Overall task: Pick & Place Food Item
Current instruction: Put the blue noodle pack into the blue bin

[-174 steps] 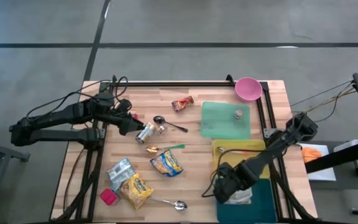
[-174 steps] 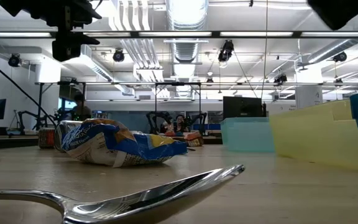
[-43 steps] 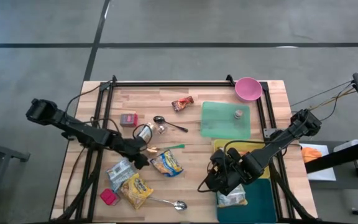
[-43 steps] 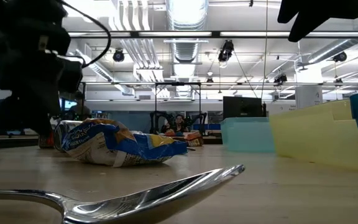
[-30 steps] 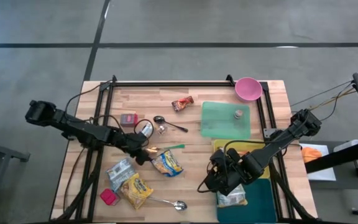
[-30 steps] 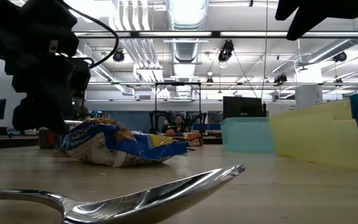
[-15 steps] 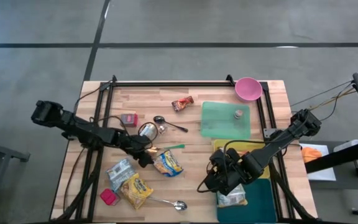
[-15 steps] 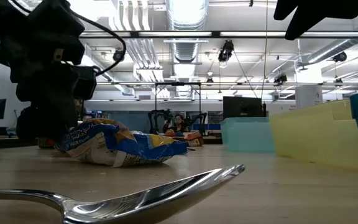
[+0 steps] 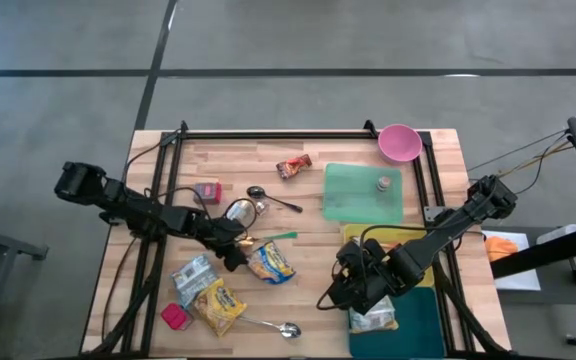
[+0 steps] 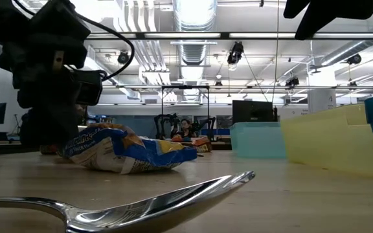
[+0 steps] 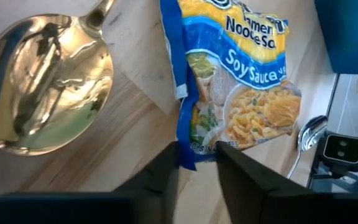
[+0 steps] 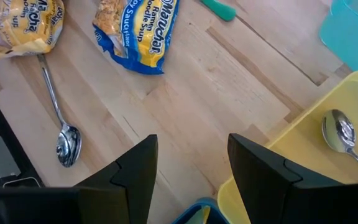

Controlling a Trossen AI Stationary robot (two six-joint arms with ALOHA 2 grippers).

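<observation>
A blue and yellow ramen noodle packet [image 9: 268, 262] lies flat on the wooden table [image 9: 308, 290], left of the middle. It also shows in the left wrist view [image 11: 241, 81] and the low view [image 10: 128, 155]. My left gripper [image 9: 233, 255] reaches in from the table's left and is closing on the packet's near-left corner. A gold spoon with a green handle [image 11: 42, 93] lies just beyond that corner. My right gripper [image 12: 191, 174] hangs open above the table beside the yellow bin [image 9: 383, 240], touching nothing. My left gripper has the packet's blue corner [image 11: 197, 148] between its two fingers [image 11: 166, 171]. They come slanting down from the table's left side. The packet still lies on the table; only its corner is between the fingers.
A yellow packet [image 9: 218, 305], a silver packet [image 9: 193, 272], a pink lid [image 9: 175, 317] and a silver spoon [image 9: 273, 327] lie near the front left. A can [image 9: 236, 210], red box [image 9: 206, 191], green board [image 9: 363, 192], pink bowl [image 9: 399, 142] and teal bin [image 9: 418, 320] stand around.
My left gripper has sunk and edged toward the table's front, up to the ramen packet's corner. The packet's end beside the fingers has shifted a little.
</observation>
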